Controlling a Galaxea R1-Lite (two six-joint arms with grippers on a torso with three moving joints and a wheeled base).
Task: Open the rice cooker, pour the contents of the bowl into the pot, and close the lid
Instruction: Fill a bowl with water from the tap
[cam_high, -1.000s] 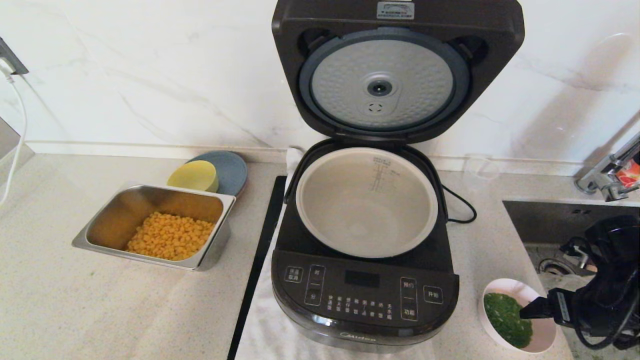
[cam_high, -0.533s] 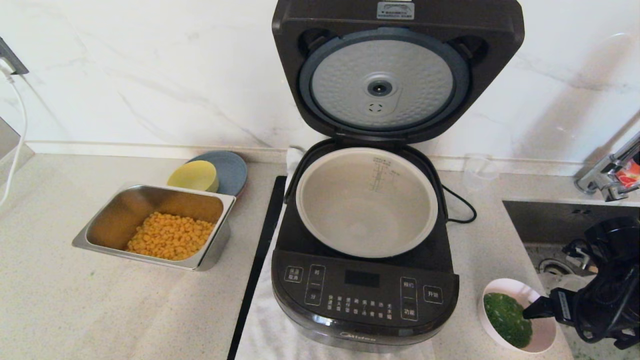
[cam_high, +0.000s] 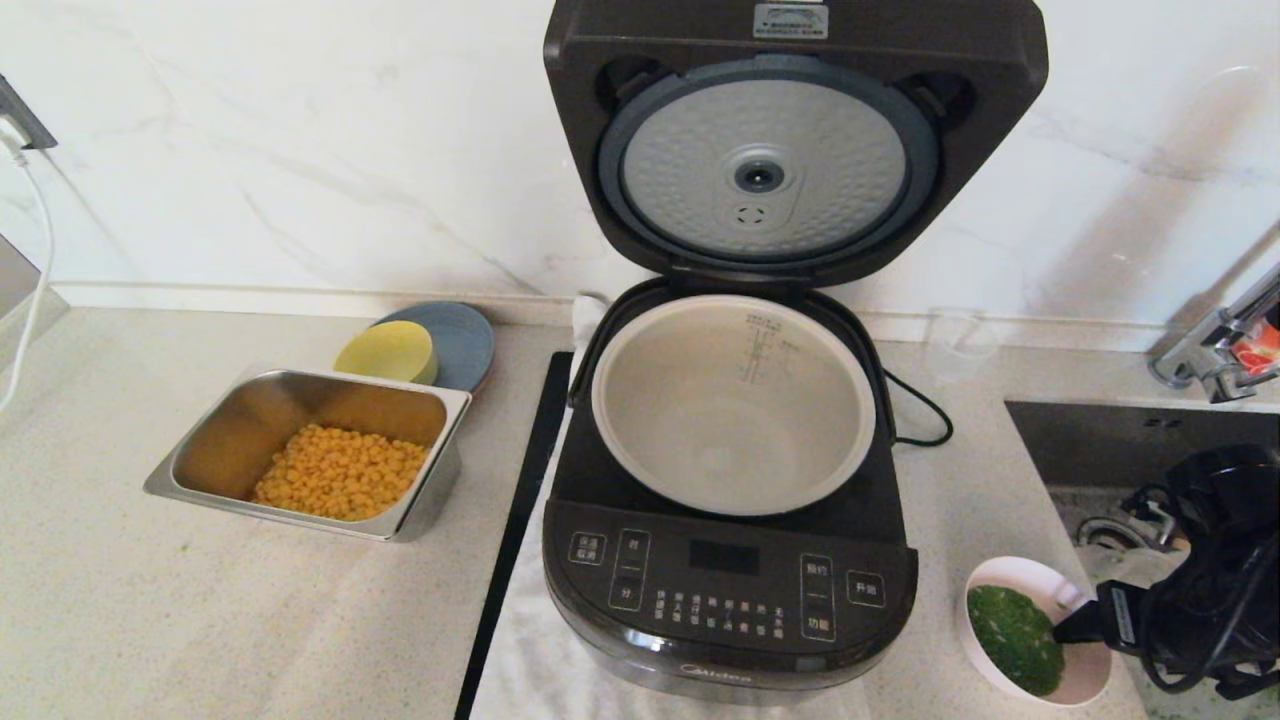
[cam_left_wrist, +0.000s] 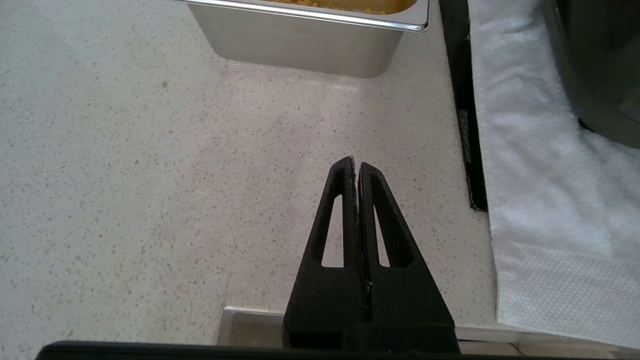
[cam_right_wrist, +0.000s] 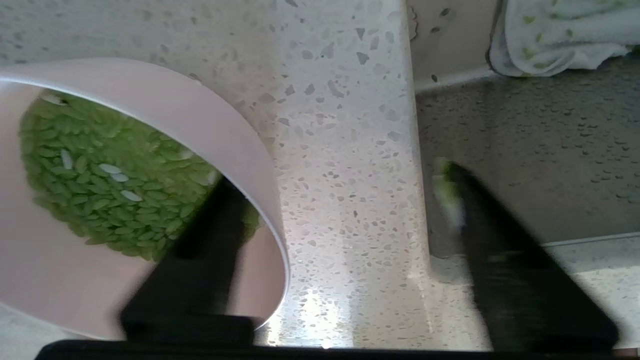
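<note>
Pale speckled stone tabletop (cam_high: 200, 620) backed by white marble-veined wall (cam_high: 300, 150). Steel sink (cam_high: 1120, 440) sunk at right edge, chrome faucet (cam_high: 1215, 350) above. Soft daylight overall.

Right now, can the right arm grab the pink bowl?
Probably yes. The right gripper is open and straddles the bowl wall: one finger sits inside over the greens, the other outside. Nothing blocks it.

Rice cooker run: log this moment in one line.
lid open | pot empty | right gripper open, straddling pink bowl rim | left gripper shut, parked
</note>
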